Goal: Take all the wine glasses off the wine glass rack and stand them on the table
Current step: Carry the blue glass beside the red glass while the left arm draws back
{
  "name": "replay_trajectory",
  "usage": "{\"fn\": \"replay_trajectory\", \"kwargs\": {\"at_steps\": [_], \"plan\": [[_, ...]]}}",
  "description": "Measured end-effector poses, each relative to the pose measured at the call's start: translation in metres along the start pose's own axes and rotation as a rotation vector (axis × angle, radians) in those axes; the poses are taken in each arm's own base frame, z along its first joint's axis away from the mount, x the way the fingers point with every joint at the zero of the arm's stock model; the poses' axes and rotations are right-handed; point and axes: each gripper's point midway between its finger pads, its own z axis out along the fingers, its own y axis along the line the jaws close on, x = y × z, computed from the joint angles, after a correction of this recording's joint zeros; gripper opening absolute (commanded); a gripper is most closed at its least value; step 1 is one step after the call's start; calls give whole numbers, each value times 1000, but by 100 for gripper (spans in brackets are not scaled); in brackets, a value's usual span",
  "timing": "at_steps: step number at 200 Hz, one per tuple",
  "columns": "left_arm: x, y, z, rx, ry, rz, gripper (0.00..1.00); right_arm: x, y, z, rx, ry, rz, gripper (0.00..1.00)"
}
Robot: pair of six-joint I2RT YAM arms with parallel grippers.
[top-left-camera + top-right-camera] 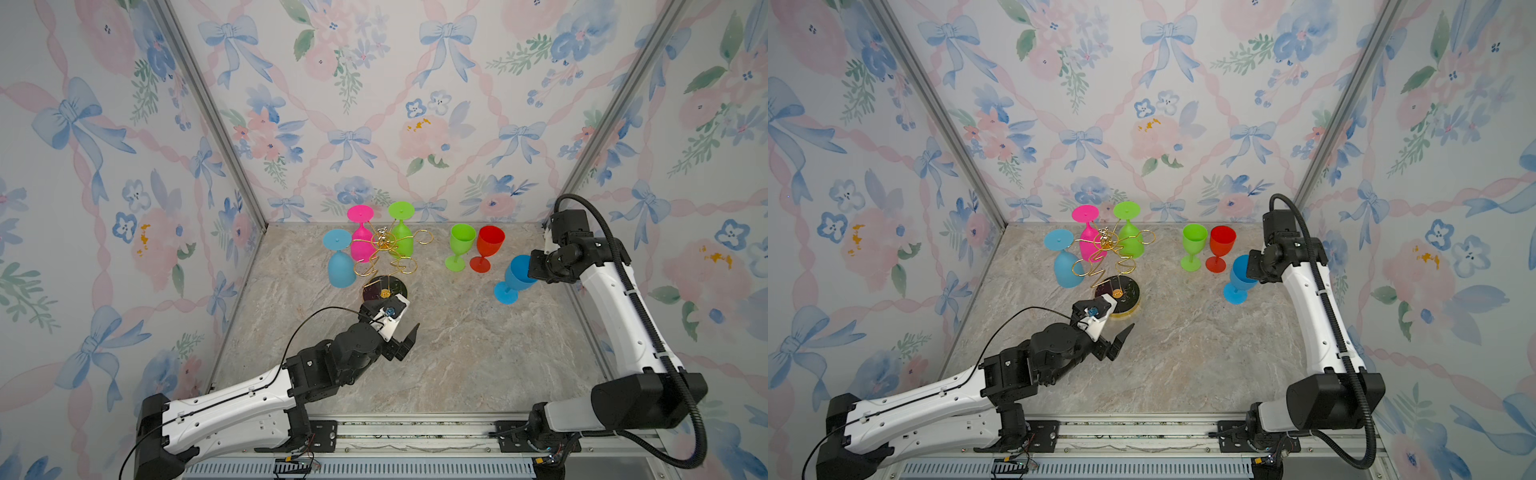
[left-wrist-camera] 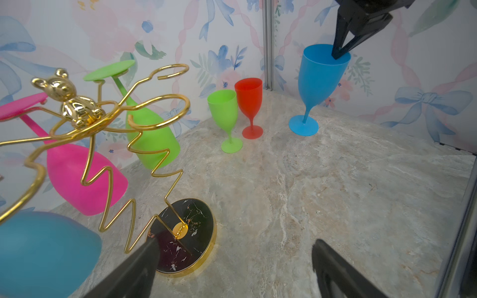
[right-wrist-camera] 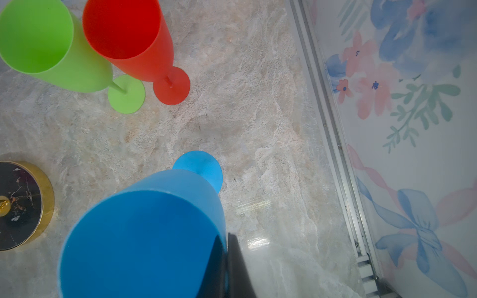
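Note:
The gold wire wine glass rack stands on its round black base at the back left. Three wine glasses hang upside down from it: blue, pink and green. My left gripper is open and empty just in front of the base. My right gripper is shut on the rim of an upright blue wine glass, one finger inside the bowl, its foot in the air above the tabletop.
An upright green glass and a red glass stand side by side just left of the held blue one. Flowered walls close the marble table at the back and both sides; a metal rail runs along the front.

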Motion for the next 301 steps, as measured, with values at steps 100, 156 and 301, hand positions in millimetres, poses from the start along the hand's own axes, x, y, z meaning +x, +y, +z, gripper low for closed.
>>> {"fn": "replay_trajectory", "kwargs": {"at_steps": [100, 156, 301], "plan": [[31, 54, -22, -119, 46, -187, 94, -63, -35, 65, 52, 23, 152, 0], [38, 80, -28, -231, 47, -253, 95, -103, -30, 97, 27, 22, 190, 0], [63, 193, -61, -664, 61, -393, 95, -120, -16, 144, 17, 109, 193, 0]]}}
